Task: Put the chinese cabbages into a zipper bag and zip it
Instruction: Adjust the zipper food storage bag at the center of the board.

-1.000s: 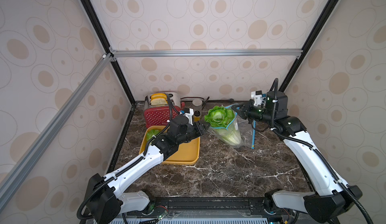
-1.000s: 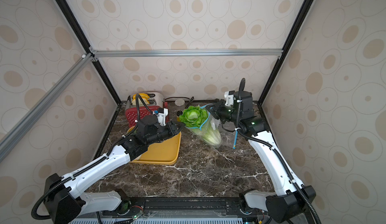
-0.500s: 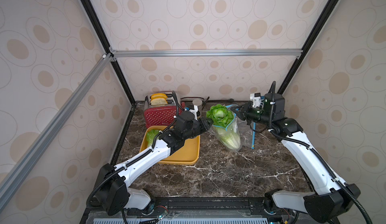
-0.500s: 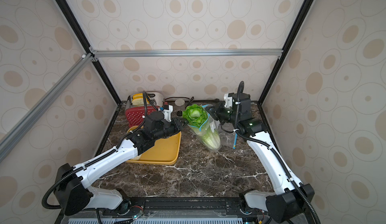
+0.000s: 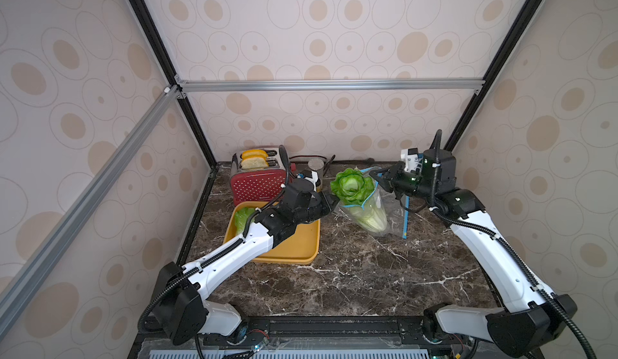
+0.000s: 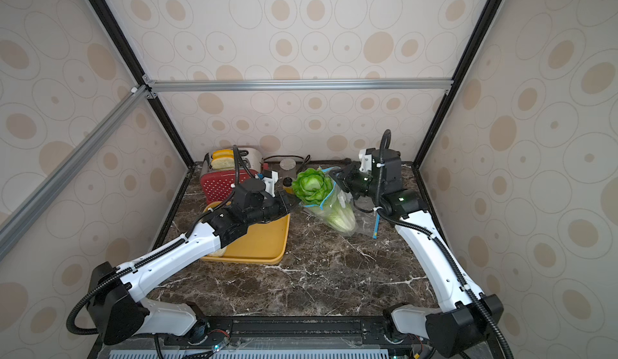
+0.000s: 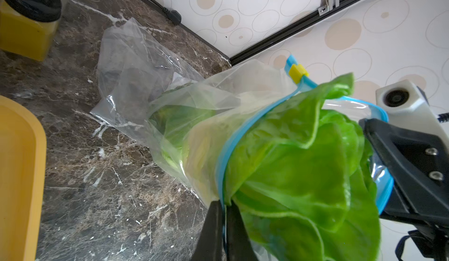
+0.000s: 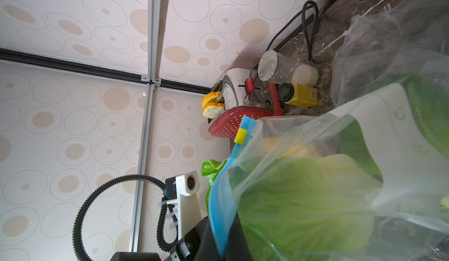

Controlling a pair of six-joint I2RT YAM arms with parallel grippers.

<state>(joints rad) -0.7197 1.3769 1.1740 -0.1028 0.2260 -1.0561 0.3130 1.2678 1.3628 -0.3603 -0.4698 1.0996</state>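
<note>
A clear zipper bag (image 5: pixel 376 218) with a blue zip rim hangs between my two grippers in both top views. One chinese cabbage (image 5: pixel 351 186) stands in it, white base down, its green leaves sticking out of the mouth (image 6: pixel 312 185). My left gripper (image 7: pixel 224 205) is shut on the blue rim at the bag's left side (image 5: pixel 334 201). At the opposite side my right gripper (image 8: pixel 222 225) is shut on the same rim (image 5: pixel 379 180). The yellow slider (image 7: pixel 297 72) sits at one end of the zip. Another chinese cabbage (image 5: pixel 242 218) lies on the yellow tray (image 5: pixel 294 250), partly hidden by my left arm.
A red toaster (image 5: pixel 257 180) with bread slices stands at the back left, behind the tray. A clear jar (image 5: pixel 316 166) and a yellow bottle (image 7: pixel 24 36) stand beside it. More clear plastic with a blue strip (image 5: pixel 406 216) lies on the marble behind the held bag.
My left gripper has moved slightly at the bag's rim and closed on it. The right gripper has kept its hold.
</note>
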